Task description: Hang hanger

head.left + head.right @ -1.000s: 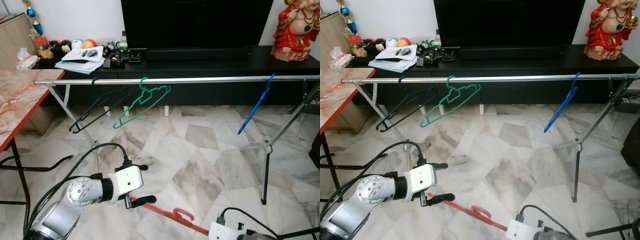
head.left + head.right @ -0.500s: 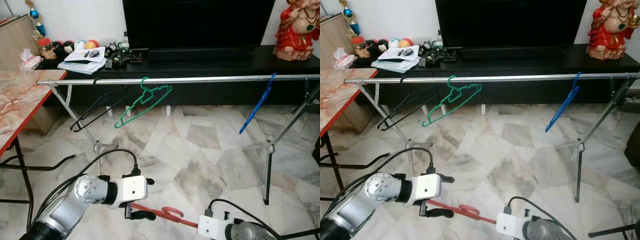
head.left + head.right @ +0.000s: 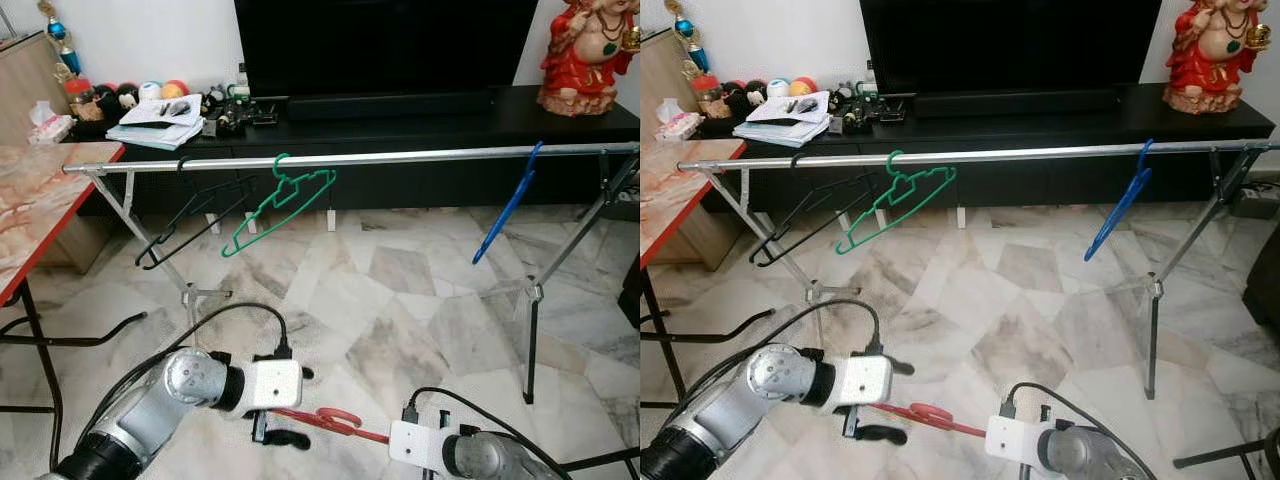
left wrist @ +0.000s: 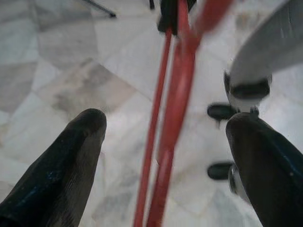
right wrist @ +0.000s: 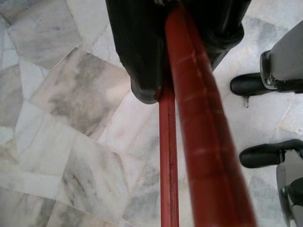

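Right gripper clamped on red hanger; left gripper fingers apart, 1 either side of it

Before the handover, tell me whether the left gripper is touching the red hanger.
Apart. The left wrist view shows the red hanger running between the open left gripper with floor visible on both sides; the right gripper clamps it.

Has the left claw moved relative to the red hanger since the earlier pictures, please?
Yes. The left claw has closed in on the red hanger, now straddling its end, and has dropped farther below the rail.
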Tool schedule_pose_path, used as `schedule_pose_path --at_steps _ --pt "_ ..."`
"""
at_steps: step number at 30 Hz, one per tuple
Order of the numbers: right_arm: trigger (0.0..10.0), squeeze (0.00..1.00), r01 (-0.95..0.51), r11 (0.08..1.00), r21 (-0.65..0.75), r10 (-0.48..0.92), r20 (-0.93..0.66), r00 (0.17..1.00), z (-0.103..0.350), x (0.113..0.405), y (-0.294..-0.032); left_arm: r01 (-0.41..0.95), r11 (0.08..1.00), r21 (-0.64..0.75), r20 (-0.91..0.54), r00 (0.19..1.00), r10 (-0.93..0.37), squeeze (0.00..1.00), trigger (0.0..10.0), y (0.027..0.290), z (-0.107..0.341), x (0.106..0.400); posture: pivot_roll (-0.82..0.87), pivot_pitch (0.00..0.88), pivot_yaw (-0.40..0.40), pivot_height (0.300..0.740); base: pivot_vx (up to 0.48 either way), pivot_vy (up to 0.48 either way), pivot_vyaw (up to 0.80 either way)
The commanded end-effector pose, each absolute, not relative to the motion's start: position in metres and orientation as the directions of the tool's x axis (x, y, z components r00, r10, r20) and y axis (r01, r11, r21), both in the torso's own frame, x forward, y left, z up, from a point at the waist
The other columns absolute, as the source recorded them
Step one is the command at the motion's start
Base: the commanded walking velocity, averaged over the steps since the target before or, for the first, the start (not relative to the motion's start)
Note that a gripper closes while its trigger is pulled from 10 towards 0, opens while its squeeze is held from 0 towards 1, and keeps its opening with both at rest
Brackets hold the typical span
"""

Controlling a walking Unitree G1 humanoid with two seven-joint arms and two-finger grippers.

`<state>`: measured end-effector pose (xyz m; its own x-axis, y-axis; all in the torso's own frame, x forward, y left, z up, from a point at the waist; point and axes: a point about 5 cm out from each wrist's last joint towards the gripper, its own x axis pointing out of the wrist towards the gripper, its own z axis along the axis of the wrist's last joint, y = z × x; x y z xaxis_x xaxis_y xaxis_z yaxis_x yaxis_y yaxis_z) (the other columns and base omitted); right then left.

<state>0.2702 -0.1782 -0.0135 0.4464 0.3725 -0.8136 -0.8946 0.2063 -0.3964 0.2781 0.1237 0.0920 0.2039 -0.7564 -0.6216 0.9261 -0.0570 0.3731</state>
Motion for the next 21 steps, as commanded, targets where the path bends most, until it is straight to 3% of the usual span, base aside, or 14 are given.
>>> schedule_pose_path --at_steps 1,8,9,10,11,12,13,14,21 --pt "10.0 0.00 -0.890 0.208 -0.406 0.406 -0.792 0.456 -0.009 0.275 -0.171 0.919 -0.069 0.387 -0.643 0.215 -0.735 0.00 10.0 0.128 0.091 0.281 0.08 0.073 0.089 0.740 0.000 0.000 0.00" --pt "10.0 0.00 -0.887 0.207 -0.413 0.428 -0.777 0.462 -0.005 0.277 -0.169 0.912 -0.029 0.410 -0.616 0.253 -0.746 0.00 10.0 0.123 0.090 0.287 0.07 0.075 0.088 0.740 0.000 0.000 0.00" --pt "10.0 0.00 -0.887 0.207 -0.413 0.428 -0.777 0.462 -0.005 0.277 -0.169 0.910 -0.025 0.414 -0.609 0.256 -0.751 0.00 9.4 0.122 0.091 0.288 0.07 0.077 0.086 0.740 0.000 0.000 0.00" --pt "10.0 0.00 -0.887 0.207 -0.413 0.428 -0.777 0.461 -0.005 0.277 -0.169 0.909 -0.022 0.416 -0.604 0.258 -0.754 0.00 9.4 0.121 0.091 0.288 0.07 0.077 0.086 0.740 0.000 0.000 0.00" --pt "10.0 0.00 -0.887 0.207 -0.412 0.429 -0.777 0.461 -0.005 0.277 -0.169 0.908 -0.020 0.417 -0.601 0.259 -0.756 0.00 7.8 0.120 0.091 0.288 0.07 0.076 0.085 0.740 0.000 0.000 0.00" --pt "10.0 0.00 -0.887 0.208 -0.411 0.429 -0.777 0.461 -0.005 0.277 -0.169 0.907 -0.017 0.420 -0.595 0.261 -0.761 0.00 2.3 0.119 0.092 0.289 0.07 0.076 0.085 0.740 0.000 0.000 0.00" --pt "10.0 0.00 -0.887 0.208 -0.411 0.429 -0.777 0.461 -0.005 0.277 -0.169 0.907 -0.017 0.420 -0.595 0.261 -0.761 0.00 2.3 0.119 0.092 0.289 0.07 0.076 0.085 0.740 0.000 0.000 0.00" --pt "10.0 0.00 -0.888 0.207 -0.412 0.428 -0.778 0.461 -0.005 0.277 -0.169 0.906 -0.018 0.422 -0.595 0.262 -0.760 0.00 0.0 0.119 0.093 0.290 0.07 0.079 0.084 0.740 0.000 0.000 0.00" --pt "10.0 0.00 -0.890 0.204 -0.408 0.430 -0.779 0.456 -0.006 0.276 -0.169 0.905 -0.017 0.426 -0.598 0.268 -0.756 0.00 0.0 0.122 0.092 0.291 0.07 0.083 0.085 0.740 0.000 0.000 0.00"
